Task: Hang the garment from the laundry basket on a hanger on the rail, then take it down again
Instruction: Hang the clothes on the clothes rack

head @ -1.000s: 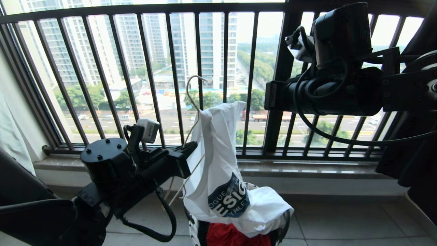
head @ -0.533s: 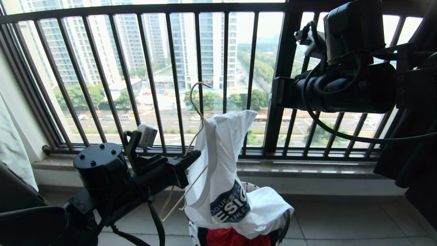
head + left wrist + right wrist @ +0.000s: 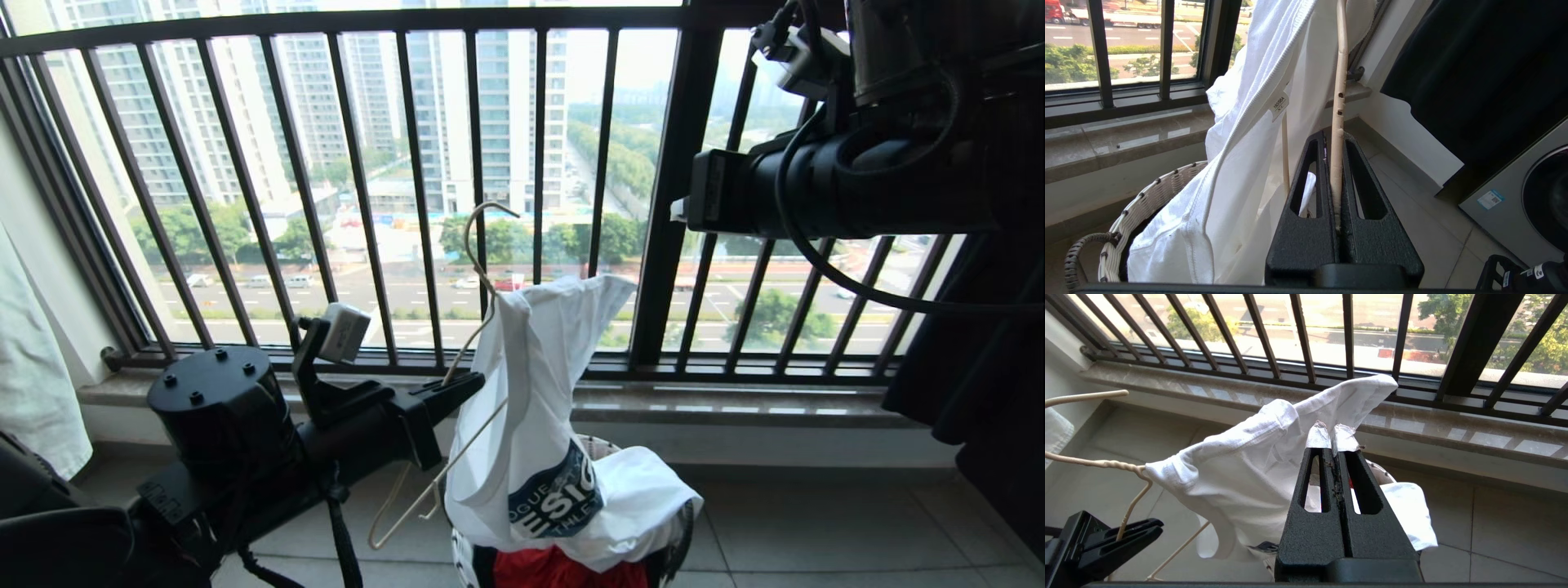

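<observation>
The left gripper (image 3: pixel 1337 179) was clamped on the thin cream wire hanger (image 3: pixel 478 327). The right gripper (image 3: pixel 1333 437) pinched the white cotton T-shirt (image 3: pixel 531 392), which draped limply from the hanger into the round woven basket (image 3: pixel 1147 192); its dark blue logo (image 3: pixel 559 494) showed above a red garment (image 3: pixel 547 567).

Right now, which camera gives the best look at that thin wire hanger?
The head view: the cream wire hanger shows from hook to lower end, one arm inside the white T-shirt. The left wrist view shows only its wire shaft clamped in the left gripper. The right wrist view catches its twisted neck at the edge.
</observation>
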You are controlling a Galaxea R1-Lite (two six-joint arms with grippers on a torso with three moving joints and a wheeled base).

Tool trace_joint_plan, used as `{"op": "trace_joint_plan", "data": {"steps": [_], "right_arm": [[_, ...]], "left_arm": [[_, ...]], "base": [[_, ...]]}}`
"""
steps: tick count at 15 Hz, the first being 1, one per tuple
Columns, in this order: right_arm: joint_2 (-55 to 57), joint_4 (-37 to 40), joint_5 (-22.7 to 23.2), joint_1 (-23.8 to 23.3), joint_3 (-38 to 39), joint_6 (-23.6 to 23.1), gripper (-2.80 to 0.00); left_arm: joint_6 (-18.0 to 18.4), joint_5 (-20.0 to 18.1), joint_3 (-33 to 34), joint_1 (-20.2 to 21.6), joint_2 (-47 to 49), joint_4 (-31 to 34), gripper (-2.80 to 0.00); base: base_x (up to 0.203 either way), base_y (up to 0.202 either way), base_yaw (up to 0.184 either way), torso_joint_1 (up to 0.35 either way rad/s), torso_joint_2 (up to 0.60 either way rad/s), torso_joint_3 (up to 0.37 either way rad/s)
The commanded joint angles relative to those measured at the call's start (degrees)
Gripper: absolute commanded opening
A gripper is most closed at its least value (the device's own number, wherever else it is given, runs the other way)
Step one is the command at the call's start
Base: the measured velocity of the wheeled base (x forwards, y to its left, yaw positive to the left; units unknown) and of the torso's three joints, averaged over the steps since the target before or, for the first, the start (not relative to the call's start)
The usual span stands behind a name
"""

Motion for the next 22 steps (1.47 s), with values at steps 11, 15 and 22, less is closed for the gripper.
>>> {"op": "trace_joint_plan", "data": {"steps": [11,15,22], "right_arm": [[-4.1,8.6,7.3,0.2,0.4,-7.5,-2.8],[-5.7,10.1,7.3,0.2,2.4,-10.1,-2.8],[-10.2,13.6,9.0,2.3,8.9,-22.0,0.0]], "left_arm": [[-3.2,-7.7,1.8,-0.1,-7.7,4.5,-2.8],[-3.2,-9.0,2.0,-0.1,-8.9,7.5,-2.8],[-3.2,-12.3,1.5,-0.1,-12.1,12.7,-2.8]], "base": [[0.0,0.0,0.0,0.0,0.0,0.0],[0.0,0.0,0.0,0.0,0.0,0.0],[0.0,0.0,0.0,0.0,0.0,0.0]]}}
